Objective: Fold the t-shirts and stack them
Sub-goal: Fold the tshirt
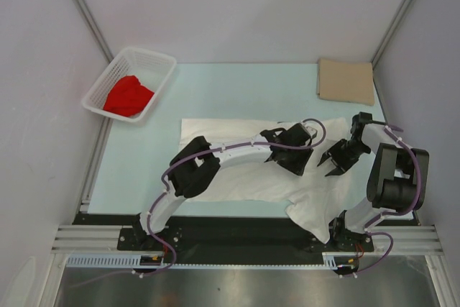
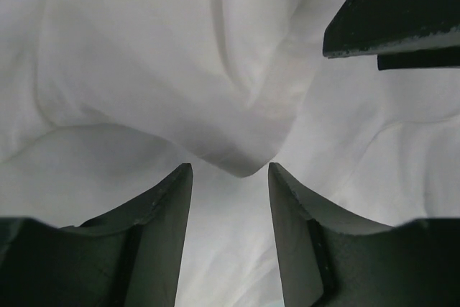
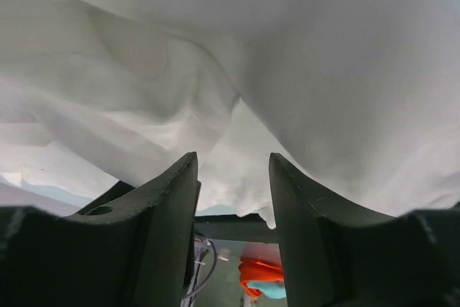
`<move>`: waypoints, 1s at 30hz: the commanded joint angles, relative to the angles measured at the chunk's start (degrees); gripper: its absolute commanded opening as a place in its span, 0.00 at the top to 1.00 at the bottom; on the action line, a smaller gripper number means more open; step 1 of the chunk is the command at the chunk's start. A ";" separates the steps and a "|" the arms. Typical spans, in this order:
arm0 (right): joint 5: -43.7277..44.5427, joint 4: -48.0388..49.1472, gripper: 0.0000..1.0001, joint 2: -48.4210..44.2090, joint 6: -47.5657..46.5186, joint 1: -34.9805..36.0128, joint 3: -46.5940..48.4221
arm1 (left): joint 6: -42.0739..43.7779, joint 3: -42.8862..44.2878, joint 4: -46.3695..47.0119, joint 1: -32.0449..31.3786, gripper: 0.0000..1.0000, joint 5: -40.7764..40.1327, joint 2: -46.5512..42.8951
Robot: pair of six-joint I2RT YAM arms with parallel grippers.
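Note:
The white t-shirt (image 1: 244, 185) lies rumpled across the middle of the table, one corner hanging over the near edge. My left gripper (image 1: 291, 150) hovers over its right part. The jaws are open (image 2: 230, 170) with a raised fold of white cloth (image 2: 237, 152) just past the fingertips and nothing between them. My right gripper (image 1: 334, 159) is close by on the right, also open (image 3: 233, 159), facing bunched white cloth (image 3: 180, 98). One of its dark fingers (image 2: 388, 19) shows in the left wrist view. The tan t-shirt (image 1: 346, 80) lies folded at the back right. The red t-shirt (image 1: 128, 96) sits crumpled in the basket.
A white lattice basket (image 1: 154, 59) stands at the back left of the pale green table (image 1: 237, 91). Grey walls close in both sides and the back. The black front rail (image 1: 237, 239) runs along the near edge, and an orange object (image 3: 262, 271) shows below it.

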 commanded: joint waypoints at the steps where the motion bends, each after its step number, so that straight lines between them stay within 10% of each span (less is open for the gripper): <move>1: -3.33 4.82 0.50 0.10 2.29 -0.56 -0.61 | 2.51 2.45 -2.03 -0.55 0.48 -5.69 0.50; 20: 1.33 9.04 0.75 3.61 3.35 -1.26 -1.14 | 2.95 4.82 2.37 -2.40 0.52 -9.73 2.17; 27: 3.62 5.79 0.99 3.70 0.98 -1.35 4.39 | 5.32 8.42 -0.79 -2.31 1.00 -12.36 3.84; 30: 3.70 3.34 1.00 4.49 0.19 -1.26 7.38 | 9.18 10.53 -3.51 -2.31 1.00 -13.69 3.32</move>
